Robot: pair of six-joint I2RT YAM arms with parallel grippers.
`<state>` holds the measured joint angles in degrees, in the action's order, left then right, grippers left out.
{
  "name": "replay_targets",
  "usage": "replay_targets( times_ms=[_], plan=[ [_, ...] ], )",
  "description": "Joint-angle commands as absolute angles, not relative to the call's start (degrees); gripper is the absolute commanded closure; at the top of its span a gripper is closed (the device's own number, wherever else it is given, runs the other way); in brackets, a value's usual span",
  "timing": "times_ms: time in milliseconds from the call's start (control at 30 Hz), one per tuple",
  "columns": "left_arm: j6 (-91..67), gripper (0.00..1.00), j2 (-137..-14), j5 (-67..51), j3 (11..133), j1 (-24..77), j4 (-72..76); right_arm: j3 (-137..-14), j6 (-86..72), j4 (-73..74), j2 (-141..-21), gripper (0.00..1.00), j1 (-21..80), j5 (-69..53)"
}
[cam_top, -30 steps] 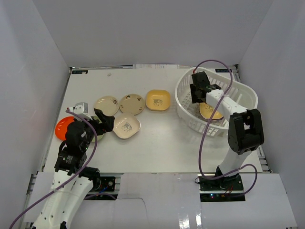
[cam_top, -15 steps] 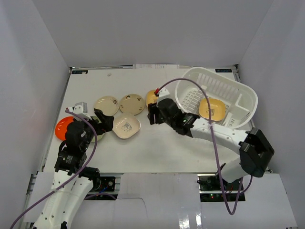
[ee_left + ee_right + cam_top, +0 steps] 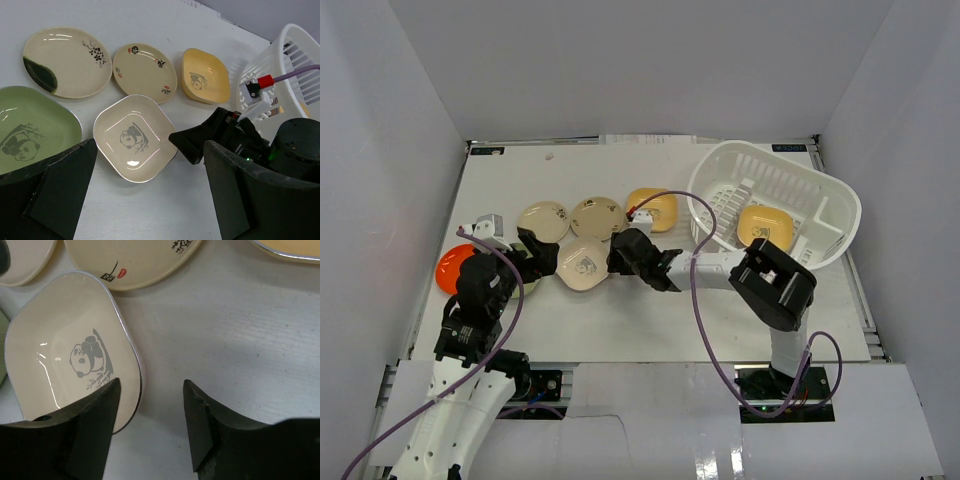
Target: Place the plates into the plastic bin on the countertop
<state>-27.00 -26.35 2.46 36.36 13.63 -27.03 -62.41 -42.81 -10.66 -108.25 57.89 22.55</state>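
Note:
Several plates lie on the white countertop: an orange one, a cream round one, a tan round one, a yellow rounded-square one and a cream panda-print one. A green panda plate lies under my left gripper, which is open and empty. My right gripper is open, and in the right wrist view its fingers straddle the right rim of the cream panda plate. The white plastic bin holds one yellow plate.
White walls enclose the table on three sides. The right arm stretches low across the table from the bin's front to the plates. A purple cable loops above it. The bin's slotted wall shows at the right of the left wrist view.
My right gripper left the yellow plate in the bin and swung left across the table to the cream panda plate. The left arm has not moved.

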Motion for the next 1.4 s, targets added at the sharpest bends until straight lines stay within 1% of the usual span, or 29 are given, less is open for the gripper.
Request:
replay_targets(
  times_ms=[0,67,100,133,167,267,367,433,467,500,567,600,633,700,733,800,833,900,1033,1100,1200,1233,1267,1300,1333,1367],
  plan=[
    [-26.72,0.02,-25.93,2.02,36.39,13.27,-27.25,-65.30,-47.28,-15.38,-111.17,0.45,57.83,24.44],
    [-26.72,0.02,-25.93,1.93,36.47,13.36,-27.33,-65.21,-48.77,-15.82,-111.88,0.55,57.74,24.43],
    [-26.72,0.02,-26.01,1.93,36.47,13.36,-27.25,-64.78,-49.13,-15.82,-111.80,0.66,57.74,24.52],
    [-26.72,0.02,-26.02,1.93,36.47,13.36,-27.25,-64.17,-49.22,-15.82,-111.19,0.70,57.83,24.96],
    [-26.72,0.02,-26.02,1.93,36.39,13.36,-27.25,-63.29,-49.22,-15.99,-110.40,0.79,57.92,25.83],
    [-26.72,0.02,-26.02,1.67,36.47,13.36,-27.16,-58.46,-48.08,-16.87,-103.04,0.92,58.45,28.29],
    [-26.63,0.02,-25.93,1.67,36.56,13.36,-27.25,-53.10,-46.59,-16.44,-97.32,0.92,59.06,29.70],
    [-26.72,0.02,-25.67,1.76,36.47,13.36,-27.25,-48.90,-44.74,-15.39,-89.59,0.92,59.06,30.67],
    [-26.63,0.02,-25.66,1.84,36.47,13.36,-27.25,-47.56,-43.52,-15.21,-86.78,0.92,58.89,33.55],
    [-26.63,0.02,-25.66,1.67,36.47,13.36,-27.16,-46.59,-41.85,-14.86,-80.66,0.92,58.36,35.23],
    [-26.63,0.02,-25.75,1.50,36.48,13.27,-27.25,-45.71,-37.02,-10.30,-74.74,0.92,54.95,39.52],
    [-26.46,0.02,-25.75,1.41,36.47,13.36,-27.16,-45.62,-35.70,-8.80,-68.96,0.92,52.93,40.42],
    [-26.54,0.02,-25.75,1.23,36.47,13.36,-27.25,-44.83,-33.16,-7.14,-66.21,0.92,47.52,40.78],
    [-26.46,0.02,-25.58,1.06,36.47,13.36,-27.16,-44.21,-32.34,-5.46,-60.07,0.92,40.03,38.25],
    [-26.46,0.02,-25.49,0.97,36.47,13.36,-27.16,-43.95,-31.91,-4.23,-58.55,0.92,31.81,36.58],
    [-26.54,0.02,-25.40,0.88,36.47,13.27,-27.16,-44.12,-30.94,-2.91,-57.13,0.92,25.43,35.68],
    [-26.54,0.02,-25.31,0.97,36.47,13.27,-27.25,-44.47,-30.85,-1.94,-57.30,0.92,19.74,34.90],
    [-26.54,0.02,-25.05,1.05,36.47,13.36,-27.25,-44.47,-30.50,-0.44,-58.62,0.92,13.57,33.22],
    [-26.46,0.02,-25.05,1.14,36.47,13.36,-27.25,-44.03,-32.34,1.83,-62.48,0.92,5.39,30.15],
    [-26.46,0.02,-25.14,1.05,36.48,13.27,-27.16,-43.95,-34.10,2.55,-64.59,0.92,2.83,28.39],
    [-26.37,0.02,-25.14,1.05,36.47,13.27,-27.16,-44.21,-34.80,2.90,-66.53,0.92,2.02,30.22],
    [-26.37,0.02,-25.14,0.97,36.47,13.36,-27.16,-44.12,-34.98,2.90,-66.97,0.90,1.85,30.50],
    [-26.37,0.02,-25.14,0.97,36.47,13.36,-27.16,-44.30,-34.98,2.90,-67.58,0.86,1.67,30.15],
    [-26.45,0.02,-25.14,0.97,36.47,13.36,-27.16,-44.64,-34.89,3.16,-67.85,0.79,1.76,30.06],
    [-26.37,0.02,-25.14,0.97,36.47,13.27,-27.25,-44.74,-34.81,3.34,-68.03,0.66,1.76,29.80],
    [-26.37,0.02,-25.22,0.97,36.47,13.36,-27.25,-44.82,-34.54,3.51,-68.03,0.61,1.67,29.36]
  ],
)
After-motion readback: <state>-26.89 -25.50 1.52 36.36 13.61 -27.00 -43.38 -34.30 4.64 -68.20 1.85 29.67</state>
